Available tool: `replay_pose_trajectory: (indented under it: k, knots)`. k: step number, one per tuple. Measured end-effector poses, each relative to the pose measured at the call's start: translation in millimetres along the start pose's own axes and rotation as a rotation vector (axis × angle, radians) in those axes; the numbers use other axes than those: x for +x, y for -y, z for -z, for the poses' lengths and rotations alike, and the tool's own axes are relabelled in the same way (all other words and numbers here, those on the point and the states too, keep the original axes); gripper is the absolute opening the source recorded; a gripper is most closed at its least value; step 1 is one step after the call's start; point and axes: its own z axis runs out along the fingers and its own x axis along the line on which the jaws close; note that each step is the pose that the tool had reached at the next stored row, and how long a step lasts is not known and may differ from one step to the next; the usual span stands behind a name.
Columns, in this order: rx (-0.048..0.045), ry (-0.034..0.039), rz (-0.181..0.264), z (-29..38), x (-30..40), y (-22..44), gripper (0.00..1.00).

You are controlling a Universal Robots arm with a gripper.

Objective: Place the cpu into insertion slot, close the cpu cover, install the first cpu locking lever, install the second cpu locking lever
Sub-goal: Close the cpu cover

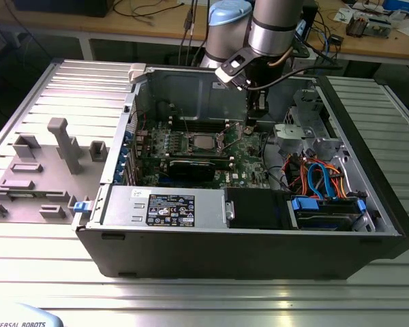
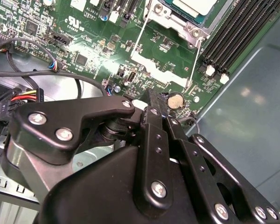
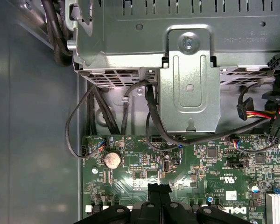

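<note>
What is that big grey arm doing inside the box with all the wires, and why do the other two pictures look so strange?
The grey arm is a robot arm. At its end is a black gripper, like two fingers. The box is an open computer case lying on a metal table. The exterior view comes from a camera standing nearby. Both wrist views come from cameras riding on the arm, so they look closely at the green circuit board. The small silvery square is the cpu, sitting in its insertion slot. The gripper hangs over the board beside that slot, fingers pressed together, and I see nothing held between them.
</note>
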Motion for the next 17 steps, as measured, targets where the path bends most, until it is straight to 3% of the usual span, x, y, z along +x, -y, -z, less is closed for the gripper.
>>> replay_pose_trajectory:
  k: [8, 12, 15, 17]
  knots:
    - [0.0001, 0.0001, 0.0, 0.0, 0.0, -0.9, 0.11]
    - [0.0001, 0.0001, 0.0, -0.7, 0.1, -5.7, 0.11]
    - [0.0, -0.0001, 0.0, -4.0, 0.1, -6.0, 0.11]
    - [0.0, 0.0, 0.0, -10.2, 0.1, -5.9, 0.11]
